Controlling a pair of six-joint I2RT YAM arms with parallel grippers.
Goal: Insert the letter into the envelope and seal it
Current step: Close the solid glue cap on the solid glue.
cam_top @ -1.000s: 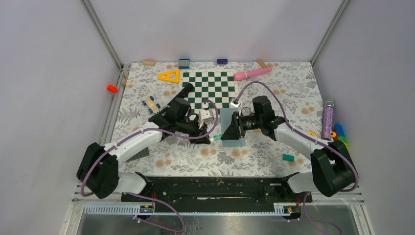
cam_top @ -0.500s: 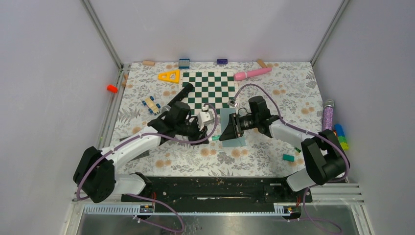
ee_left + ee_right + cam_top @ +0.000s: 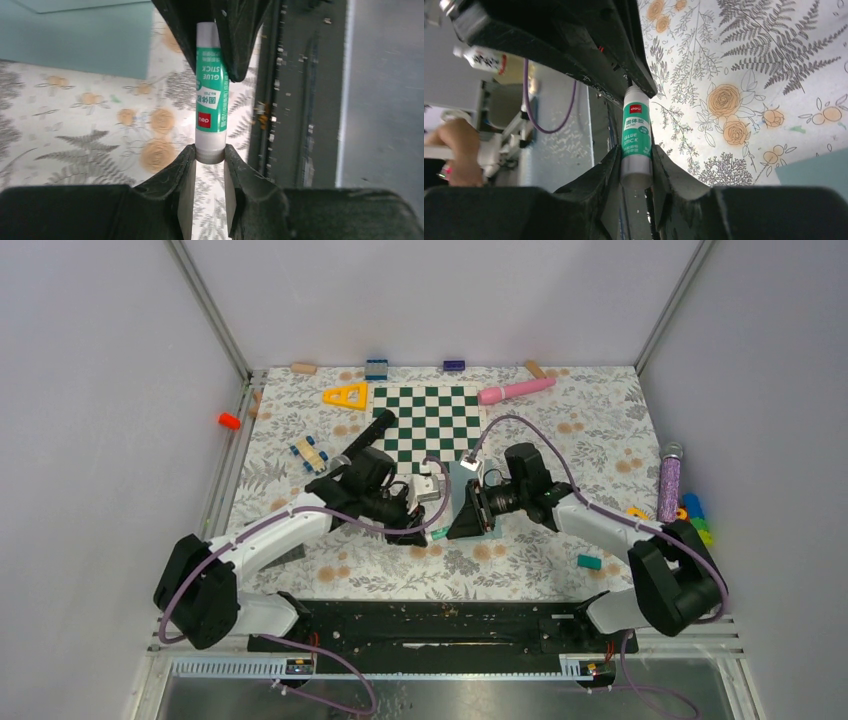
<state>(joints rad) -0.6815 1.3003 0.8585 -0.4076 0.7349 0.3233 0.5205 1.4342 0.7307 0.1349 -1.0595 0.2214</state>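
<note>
While the floral-printed cloth surface [image 3: 530,565] spreads flat under everything, the green-and-white checkered chessboard [image 3: 425,420] lies square toward its back centre. Just in front of the chessboard's near edge, toward its right corner, lies the envelope [image 3: 459,485], a smooth, matte teal paper rectangle flat on the surface and partly covered from above by the right arm. In front of the chessboard, by the envelope's near left corner, two black wedge-fingered end effectors meet tip to tip. The left end effector [image 3: 210,162] is closed narrowly on one round end of a glue stick [image 3: 211,100], and the right end effector [image 3: 636,172] is pinched on the opposite end. The stick is a slim cylinder, green-labelled with pale ends, spanning the gap between them.
</note>
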